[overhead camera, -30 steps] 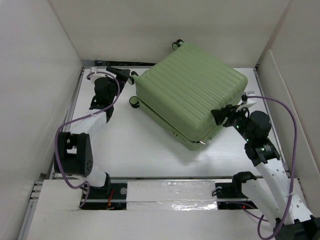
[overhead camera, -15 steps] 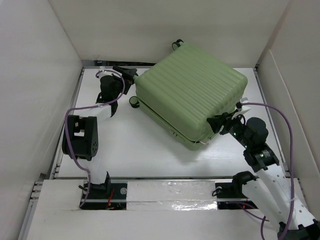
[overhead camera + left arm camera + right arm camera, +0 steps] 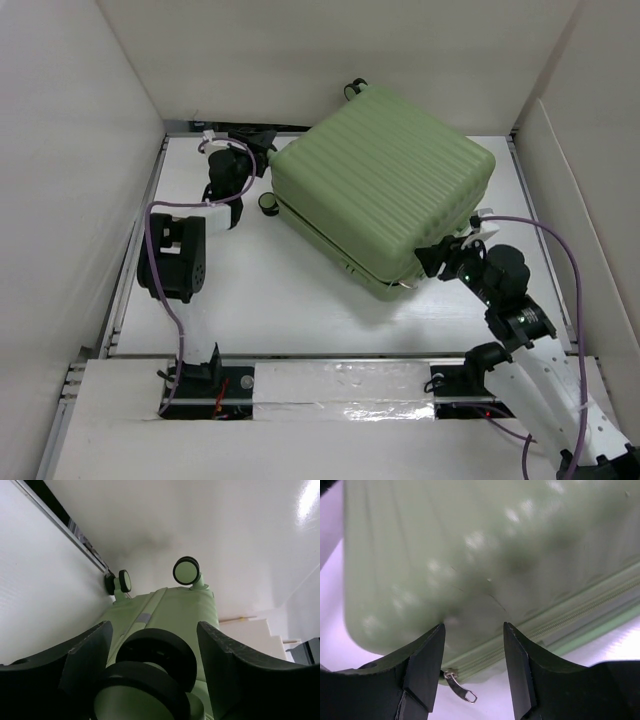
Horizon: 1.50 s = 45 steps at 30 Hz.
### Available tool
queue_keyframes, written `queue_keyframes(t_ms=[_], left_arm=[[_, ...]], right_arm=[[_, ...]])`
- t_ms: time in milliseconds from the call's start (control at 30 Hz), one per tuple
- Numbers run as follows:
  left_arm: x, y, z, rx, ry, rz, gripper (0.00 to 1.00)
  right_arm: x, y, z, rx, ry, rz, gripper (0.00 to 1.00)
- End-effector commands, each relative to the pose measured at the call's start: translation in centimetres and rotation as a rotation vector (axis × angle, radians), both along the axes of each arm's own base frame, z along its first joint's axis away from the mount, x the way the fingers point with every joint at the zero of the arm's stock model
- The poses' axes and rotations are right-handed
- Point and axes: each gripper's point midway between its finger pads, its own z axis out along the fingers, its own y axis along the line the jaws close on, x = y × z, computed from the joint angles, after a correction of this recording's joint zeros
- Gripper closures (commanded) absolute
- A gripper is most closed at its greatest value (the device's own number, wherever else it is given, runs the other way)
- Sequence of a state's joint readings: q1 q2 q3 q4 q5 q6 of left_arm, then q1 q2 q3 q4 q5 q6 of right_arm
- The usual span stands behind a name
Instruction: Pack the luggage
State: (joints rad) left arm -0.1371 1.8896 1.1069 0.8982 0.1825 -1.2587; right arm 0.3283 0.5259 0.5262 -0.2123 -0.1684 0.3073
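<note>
The luggage (image 3: 385,185) is a large light green ribbed suitcase, lying closed and skewed on the table. My left gripper (image 3: 262,142) is at its far left corner. In the left wrist view my left gripper (image 3: 152,630) is open, its jaws straddling a black-and-green double wheel (image 3: 150,675) with gaps on both sides. Two more wheels (image 3: 186,570) show beyond it. My right gripper (image 3: 432,258) is at the suitcase's near right corner. In the right wrist view it (image 3: 473,627) is open and empty against the shell (image 3: 495,545), just above the metal zipper pull (image 3: 462,690).
White walls box in the table on the left, back and right. A black rail (image 3: 75,527) runs along the left wall's foot. Another suitcase wheel (image 3: 268,203) rests on the table below my left gripper. Bare white tabletop (image 3: 280,290) lies in front of the suitcase.
My left gripper has moved right, up to the suitcase's far left wheel. My right gripper has slid down and left along the suitcase to its near corner by the zipper pull.
</note>
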Motion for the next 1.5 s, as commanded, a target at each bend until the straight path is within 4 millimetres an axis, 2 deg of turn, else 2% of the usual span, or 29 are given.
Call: queue_keyframes(t_ms=[0,33,133,167,233,300,367,500,533,567,600,633,667,700,767,833,900,967,1000,1100,1133,1200,1233,1267,1300,1333,1367,1400,1467], left_arm=[[0.0,-0.6,6.5,-0.063,-0.209,-0.020,0.37],[-0.1,-0.6,6.7,-0.066,-0.220,-0.021,0.41],[-0.6,-0.3,6.8,-0.055,-0.238,-0.007,0.67],[-1.0,0.4,7.1,-0.054,-0.257,0.002,0.78],[-1.7,1.1,7.3,-0.053,-0.282,0.006,0.93],[-2.8,2.6,7.7,-0.052,-0.320,0.021,1.00],[-4.1,3.2,8.0,-0.034,-0.324,0.026,1.00],[-6.4,4.3,9.1,0.020,-0.332,0.066,1.00],[-6.9,4.4,9.3,0.029,-0.334,0.071,1.00],[-7.9,4.5,10.6,0.033,-0.358,0.075,1.00],[-8.4,4.8,9.6,0.044,-0.330,0.091,1.00],[-8.9,5.0,9.7,0.047,-0.331,0.101,1.00],[-10.1,5.3,9.5,0.048,-0.323,0.113,1.00],[-10.4,5.8,9.3,0.056,-0.315,0.142,1.00],[-11.1,6.8,8.9,0.091,-0.276,0.182,1.00],[-11.3,7.6,8.7,0.127,-0.252,0.226,1.00],[-11.4,8.6,8.8,0.148,-0.223,0.250,0.88],[-11.9,8.8,9.2,0.154,-0.222,0.255,0.80],[-12.1,8.9,9.3,0.160,-0.218,0.261,0.76],[-13.2,9.1,9.4,0.178,-0.212,0.269,0.75],[-13.5,9.2,9.3,0.181,-0.212,0.272,0.75],[-14.1,9.3,8.8,0.195,-0.199,0.279,0.75],[-14.3,9.4,8.6,0.204,-0.191,0.280,0.75],[-14.6,9.4,8.3,0.213,-0.180,0.279,0.74],[-14.8,9.4,8.0,0.217,-0.176,0.275,0.74],[-15.1,9.3,7.8,0.213,-0.177,0.272,0.74],[-15.5,9.3,7.6,0.208,-0.182,0.270,0.74],[-15.6,9.3,7.7,0.205,-0.187,0.273,0.79],[-15.5,9.3,7.6,0.209,-0.175,0.272,0.84]], right_arm=[[0.3,-1.6,-1.3,-0.022,0.050,-0.111,0.44],[0.4,-2.1,-1.6,-0.021,0.061,-0.141,0.44],[0.9,-1.8,-1.7,-0.005,0.061,-0.141,0.44],[1.1,-1.6,-1.6,-0.008,0.055,-0.126,0.44],[1.5,-0.3,-1.1,-0.008,0.032,-0.055,0.45],[2.1,0.3,-0.8,-0.032,0.010,-0.016,0.49],[2.3,1.2,0.4,-0.045,-0.034,0.043,0.53],[3.8,1.6,2.0,-0.055,-0.093,0.051,0.61],[4.2,1.9,1.5,-0.066,-0.077,0.061,0.61],[4.6,2.2,2.1,-0.073,-0.085,0.075,0.62],[5.2,2.5,3.1,-0.064,-0.120,0.083,0.62],[5.6,2.9,3.4,-0.062,-0.123,0.096,0.62],[6.2,3.4,2.7,-0.070,-0.104,0.114,0.62],[6.8,3.7,3.6,-0.062,-0.125,0.119,0.63],[7.5,4.6,3.1,-0.063,-0.103,0.160,0.63],[7.8,5.1,3.7,-0.053,-0.109,0.178,0.63],[7.6,5.2,3.9,-0.039,-0.104,0.182,0.62],[7.3,4.7,3.9,-0.034,-0.111,0.159,0.60],[6.7,4.3,4.6,-0.031,-0.133,0.146,0.60],[5.7,2.7,4.1,-0.045,-0.125,0.077,0.53],[4.9,2.2,4.9,-0.039,-0.156,0.064,0.51],[3.7,1.6,3.6,-0.060,-0.114,0.056,0.51],[2.8,1.3,4.2,-0.054,-0.133,0.055,0.57],[2.2,1.3,3.3,-0.057,-0.117,0.066,0.69],[1.6,1.4,2.5,-0.058,-0.098,0.085,0.81],[1.0,1.7,2.0,-0.053,-0.093,0.116,0.98],[-0.1,2.3,1.8,-0.035,-0.098,0.168,1.00],[-0.5,2.4,0.2,-0.036,-0.066,0.180,1.00],[-1.0,2.4,-0.8,-0.023,-0.045,0.178,1.00]])
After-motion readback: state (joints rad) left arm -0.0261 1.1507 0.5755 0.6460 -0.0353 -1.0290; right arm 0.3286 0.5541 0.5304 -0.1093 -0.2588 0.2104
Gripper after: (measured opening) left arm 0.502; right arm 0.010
